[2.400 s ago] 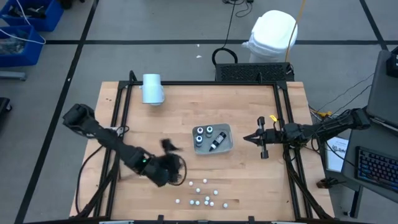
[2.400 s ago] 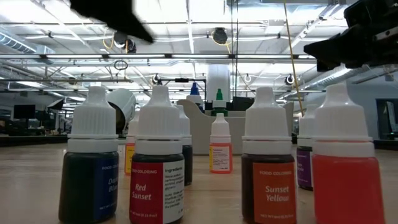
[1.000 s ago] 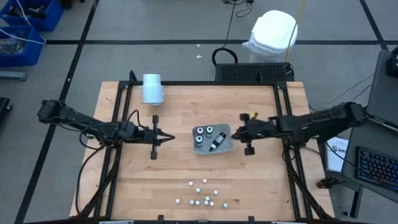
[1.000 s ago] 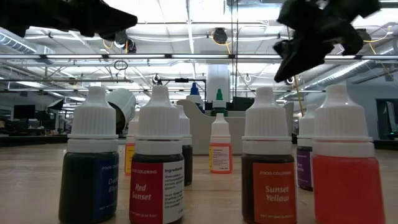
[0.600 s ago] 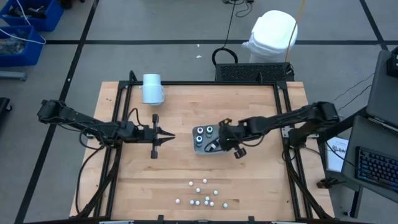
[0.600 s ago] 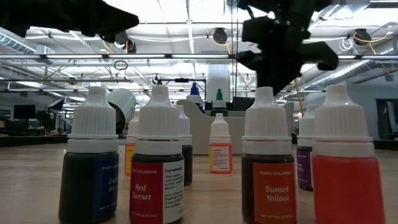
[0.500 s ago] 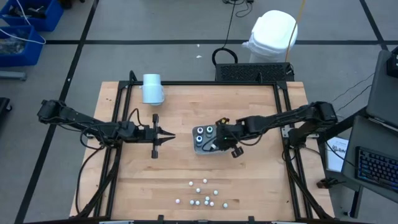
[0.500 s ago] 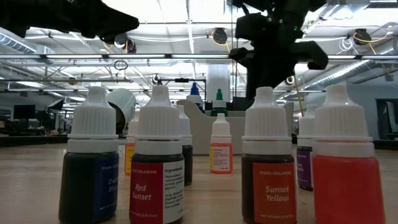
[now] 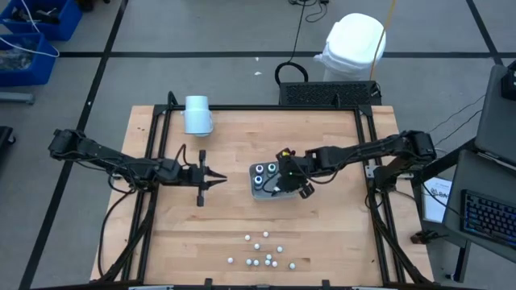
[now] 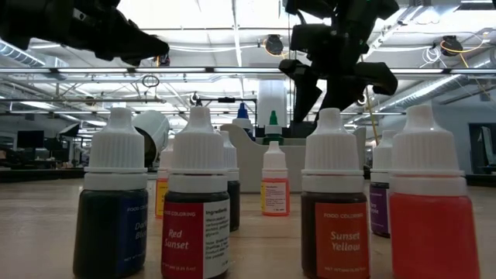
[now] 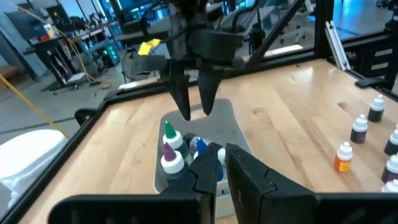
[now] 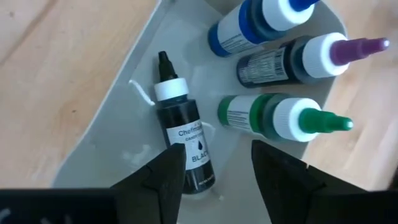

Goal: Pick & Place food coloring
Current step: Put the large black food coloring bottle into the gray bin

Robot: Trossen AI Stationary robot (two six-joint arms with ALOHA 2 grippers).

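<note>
A grey tray (image 9: 256, 193) mid-table holds the larger food coloring bottles. Blue (image 12: 261, 18), purple (image 12: 298, 59) and green (image 12: 280, 118) ones stand upright, and a black one (image 12: 186, 140) lies on its side on the tray floor. My right gripper (image 12: 217, 152) hangs open above the tray, slanting down, its fingers over the black bottle's base and the green bottle. My left gripper (image 9: 216, 177) is shut, level, left of the tray and pointing at it. Several small white-capped bottles (image 9: 262, 254) stand near the front edge.
A pale blue cylinder (image 9: 197, 114) lies at the far left corner. The low view looks past the small bottles, such as Red Sunset (image 10: 198, 209) and Sunset Yellow (image 10: 335, 209). Black frame rails (image 9: 157, 145) run along the table's sides. Bare wood lies between the tray and the small bottles.
My right gripper has swept from the table's right side toward the left, over the tray. It has tipped downward and rolled, and its fingers have come apart. My left gripper has moved toward the table's far side, risen a little and closed. The bottles have not moved.
</note>
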